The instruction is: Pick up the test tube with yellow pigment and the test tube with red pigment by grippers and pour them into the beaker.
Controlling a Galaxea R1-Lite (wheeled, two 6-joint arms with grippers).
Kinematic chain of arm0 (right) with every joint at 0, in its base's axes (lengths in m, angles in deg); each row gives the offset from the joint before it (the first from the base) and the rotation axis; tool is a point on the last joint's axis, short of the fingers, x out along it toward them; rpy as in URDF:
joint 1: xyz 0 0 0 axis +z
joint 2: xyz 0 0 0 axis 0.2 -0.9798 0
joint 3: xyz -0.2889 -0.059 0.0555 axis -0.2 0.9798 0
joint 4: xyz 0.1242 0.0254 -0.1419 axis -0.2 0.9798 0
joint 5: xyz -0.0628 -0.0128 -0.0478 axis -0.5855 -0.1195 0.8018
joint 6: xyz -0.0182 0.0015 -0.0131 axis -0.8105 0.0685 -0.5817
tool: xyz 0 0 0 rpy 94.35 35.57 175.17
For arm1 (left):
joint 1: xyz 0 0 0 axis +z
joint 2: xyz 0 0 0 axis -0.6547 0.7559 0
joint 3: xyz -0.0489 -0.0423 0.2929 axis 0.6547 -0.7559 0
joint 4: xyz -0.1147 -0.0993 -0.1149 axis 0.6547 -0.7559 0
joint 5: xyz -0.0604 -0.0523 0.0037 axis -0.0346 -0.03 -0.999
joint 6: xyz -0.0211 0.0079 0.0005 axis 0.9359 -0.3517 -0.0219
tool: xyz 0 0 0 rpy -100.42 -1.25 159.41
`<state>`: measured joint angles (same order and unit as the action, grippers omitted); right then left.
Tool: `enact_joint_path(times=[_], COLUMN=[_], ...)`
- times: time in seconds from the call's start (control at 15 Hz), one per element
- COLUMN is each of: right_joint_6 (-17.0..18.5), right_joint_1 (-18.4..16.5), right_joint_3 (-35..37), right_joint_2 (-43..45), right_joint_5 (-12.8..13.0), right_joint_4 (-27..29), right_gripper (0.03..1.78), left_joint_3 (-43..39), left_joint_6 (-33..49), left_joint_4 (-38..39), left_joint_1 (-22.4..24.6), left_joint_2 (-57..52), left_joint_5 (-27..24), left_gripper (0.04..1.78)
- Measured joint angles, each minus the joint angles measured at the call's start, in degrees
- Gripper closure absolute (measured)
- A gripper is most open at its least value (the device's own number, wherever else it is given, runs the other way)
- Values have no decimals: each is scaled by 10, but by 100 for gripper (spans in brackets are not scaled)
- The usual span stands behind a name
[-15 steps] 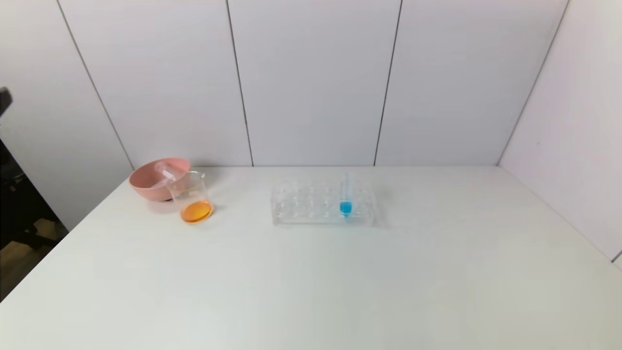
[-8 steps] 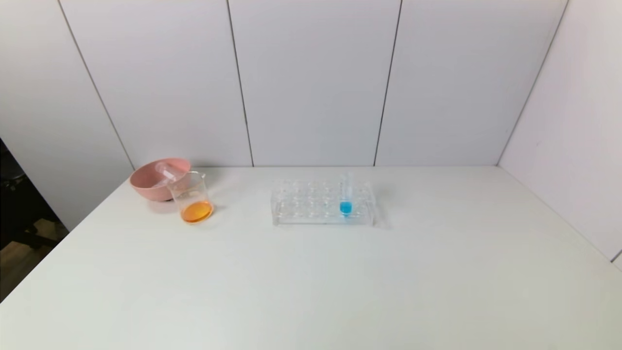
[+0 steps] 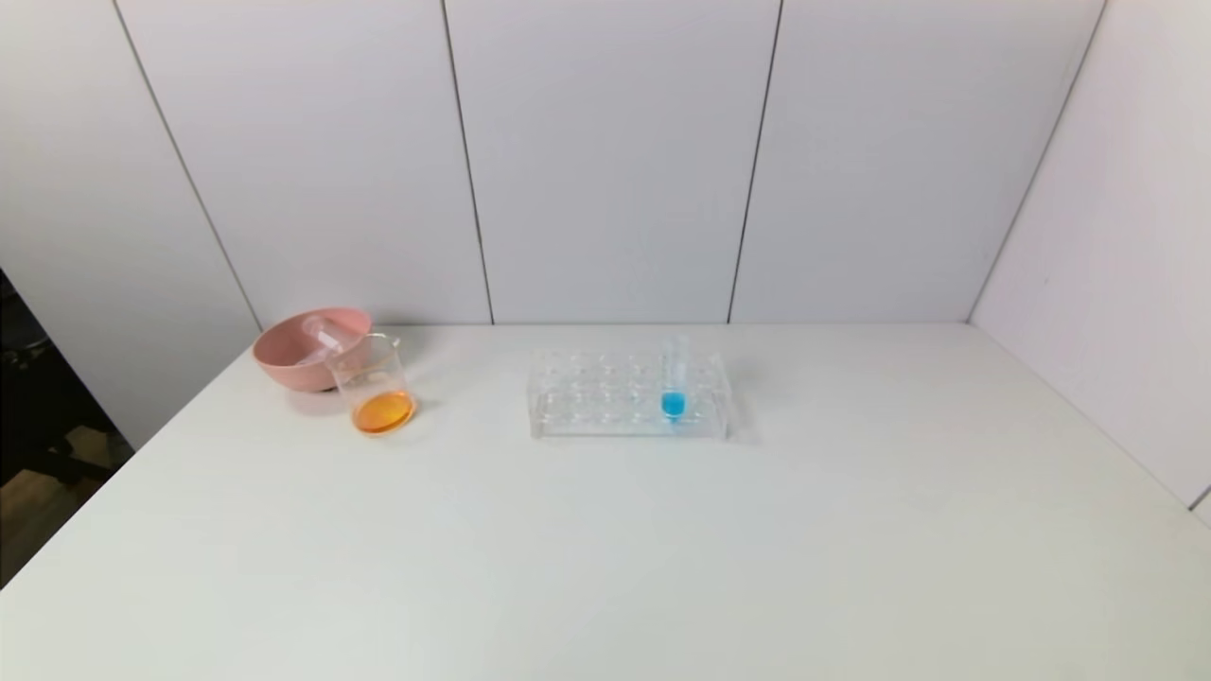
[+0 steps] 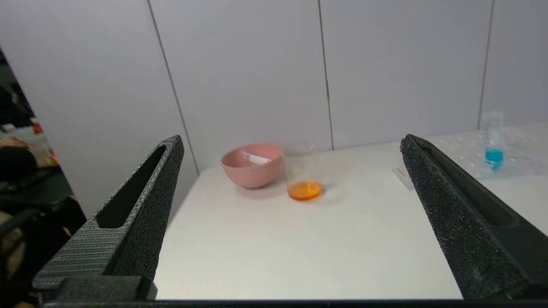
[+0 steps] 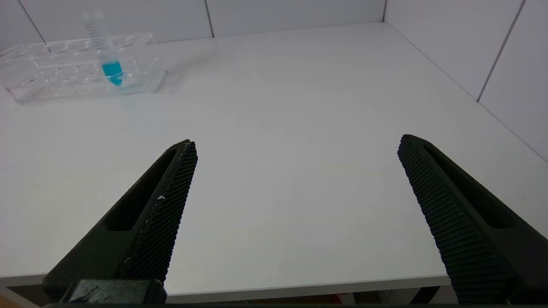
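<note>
White table (image 3: 605,549), both arms pulled back at its near edge, neither visible in the head view. Left hand (image 4: 291,141) sits off the near-left corner, fingers spread wide, nothing between them. Right hand (image 5: 295,143) hangs over the near-right part of the table, fingers also spread wide, holding nothing.

Beaker (image 3: 372,383) stands upright near the far-left corner, well in from the left edge, orange liquid pooled in its bottom. Pink bowl (image 3: 307,348) is just behind it toward the far-left corner, touching or almost touching it; can't tell which. Inside the bowl lies a clear tube (image 3: 322,336), tilted, looks empty; can't tell how many tubes are there or which pigment they carried. No yellow- or red-tipped tube shows anywhere else, so the two task tubes can't be placed for sure.

Clear tube rack (image 3: 605,397) sits mid-table toward the far edge, well apart from the beaker. One upright blue-tipped tube (image 3: 673,383) stands in the rack's front row, toward its right end; other holes show nothing.
</note>
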<state>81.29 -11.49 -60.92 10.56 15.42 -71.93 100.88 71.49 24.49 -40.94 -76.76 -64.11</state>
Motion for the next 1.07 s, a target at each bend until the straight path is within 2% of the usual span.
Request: enact_joint_path(times=[0.2,0.4,0.53,0.8,1.07], right_joint_6=[0,0,0,0,0], right_joint_1=[0,0,0,0,0], right_joint_3=[0,0,0,0,0], right_joint_2=[0,0,0,0,0], right_joint_5=[0,0,0,0,0], right_joint_4=[0,0,0,0,0], right_gripper=[10,10,10,10,10], left_joint_3=[-101,-113,-116,-120,-121], left_joint_6=[47,123,129,115,83], left_joint_4=[-24,-70,-71,-59,-81], left_joint_1=[-1,-1,-1,0,0], left_joint_2=[-7,-8,-8,-8,-8], left_joint_5=[-12,33,49,51,48], left_gripper=[6,6,6,6,6])
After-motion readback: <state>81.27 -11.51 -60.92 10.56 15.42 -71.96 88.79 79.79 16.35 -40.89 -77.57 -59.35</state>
